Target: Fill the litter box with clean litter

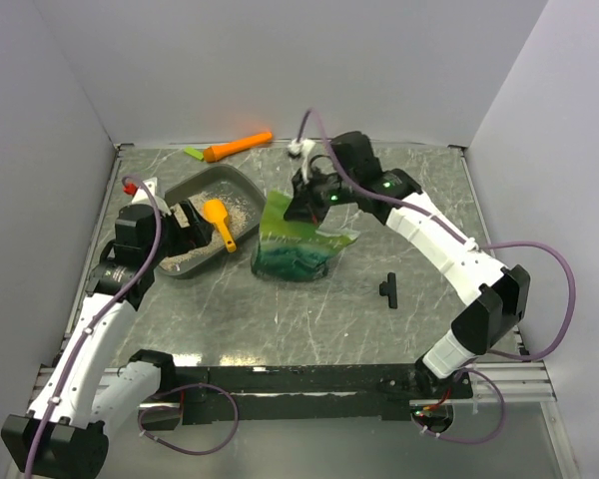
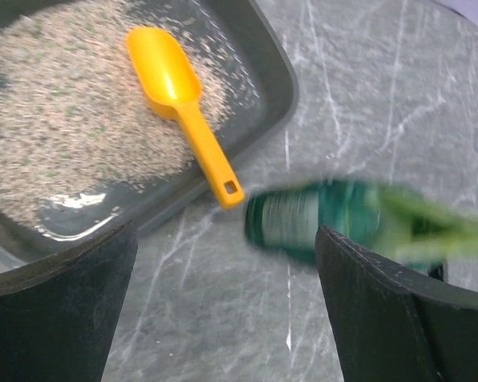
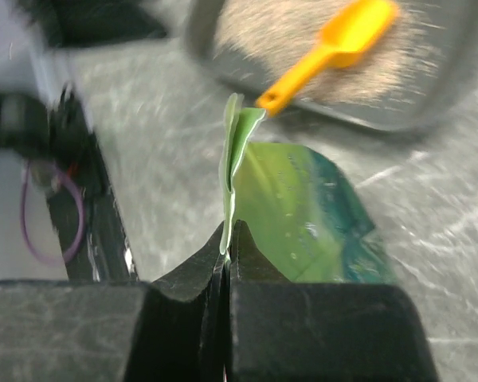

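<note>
At the left, the left gripper [image 1: 183, 225] is held well above the near-left end of the litter box [image 1: 242, 181], with its jaws spread wide and nothing between them. The litter box is set on the left half of the table [image 1: 379, 339], its long axis running from near-left to far-right. A loose layer of litter [image 2: 56, 119] is spread over its floor, and bare grey plastic is seen along one side. An orange scoop [image 1: 218, 222] is laid in the box, its bowl on the litter and its handle over the right rim, pointed toward the bag. Just right of the box, the green bag [image 1: 295, 249] is held upright by the right gripper [image 3: 227, 259], whose jaws are closed flat on its upper edge. Whether its base rests on the table cannot be told, nor whether its mouth is open. The coming move is judged to turn on one relation: the box lies just to the left of the gripped bag. The bag would therefore have to be carried left over the right rim and tipped along the box's long axis. The bag is in the right arm's charge, while the left arm, nearer the box, is free to steady it. The scoop handle lies between bag and box and could be knocked.
</note>
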`<state>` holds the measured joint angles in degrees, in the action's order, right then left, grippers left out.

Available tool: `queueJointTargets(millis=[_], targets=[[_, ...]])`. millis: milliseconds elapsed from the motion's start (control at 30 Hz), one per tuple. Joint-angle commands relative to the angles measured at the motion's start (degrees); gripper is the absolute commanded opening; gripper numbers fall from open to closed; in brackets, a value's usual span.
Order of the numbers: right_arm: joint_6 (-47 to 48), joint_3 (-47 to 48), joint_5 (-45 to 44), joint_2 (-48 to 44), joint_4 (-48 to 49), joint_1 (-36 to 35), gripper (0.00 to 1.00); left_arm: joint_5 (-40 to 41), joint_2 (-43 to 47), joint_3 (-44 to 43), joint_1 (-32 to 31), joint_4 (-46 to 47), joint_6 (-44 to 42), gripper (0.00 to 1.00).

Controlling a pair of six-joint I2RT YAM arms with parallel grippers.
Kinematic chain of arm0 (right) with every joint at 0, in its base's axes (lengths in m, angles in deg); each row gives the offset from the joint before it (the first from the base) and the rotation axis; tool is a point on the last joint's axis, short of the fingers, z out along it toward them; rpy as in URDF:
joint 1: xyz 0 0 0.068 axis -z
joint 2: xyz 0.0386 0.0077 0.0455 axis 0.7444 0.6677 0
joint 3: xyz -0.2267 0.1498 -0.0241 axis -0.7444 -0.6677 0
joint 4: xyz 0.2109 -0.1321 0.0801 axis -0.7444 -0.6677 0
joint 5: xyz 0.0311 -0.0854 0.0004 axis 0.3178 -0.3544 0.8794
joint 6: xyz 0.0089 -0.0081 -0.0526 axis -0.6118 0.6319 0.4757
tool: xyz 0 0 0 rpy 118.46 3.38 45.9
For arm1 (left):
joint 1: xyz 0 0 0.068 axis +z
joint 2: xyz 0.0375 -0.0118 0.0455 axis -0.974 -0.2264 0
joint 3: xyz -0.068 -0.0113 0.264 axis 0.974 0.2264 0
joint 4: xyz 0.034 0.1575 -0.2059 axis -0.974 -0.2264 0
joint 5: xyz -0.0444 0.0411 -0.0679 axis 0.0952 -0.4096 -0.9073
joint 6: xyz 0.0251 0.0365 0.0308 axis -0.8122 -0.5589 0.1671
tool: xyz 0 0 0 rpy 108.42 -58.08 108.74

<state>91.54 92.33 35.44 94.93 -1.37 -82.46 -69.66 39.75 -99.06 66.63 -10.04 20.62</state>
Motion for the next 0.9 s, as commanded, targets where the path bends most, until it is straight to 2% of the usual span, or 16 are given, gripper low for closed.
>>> queueJointTargets(millis=[0, 167, 533, 867], targets=[[11.3, 5.8, 0.7, -2.3, -1.0, -6.0, 0.0, 6.9, 1.9, -1.1, 0.1, -0.8, 1.4, 0.97], [12.7, 5.4, 0.8, -2.9, 0.7, -10.5, 0.0, 13.4, 2.1, -1.7, 0.4, -2.4, 3.2, 0.97], [16.2, 11.4, 0.6, 2.9, 3.1, -18.1, 0.0, 9.8, 3.6, -1.4, 0.5, -1.5, 1.6, 0.97], [18.5, 21.5, 1.9, 10.9, 1.3, -21.2, 0.0, 12.1, 3.8, -1.7, 0.6, -2.2, 1.5, 0.97]])
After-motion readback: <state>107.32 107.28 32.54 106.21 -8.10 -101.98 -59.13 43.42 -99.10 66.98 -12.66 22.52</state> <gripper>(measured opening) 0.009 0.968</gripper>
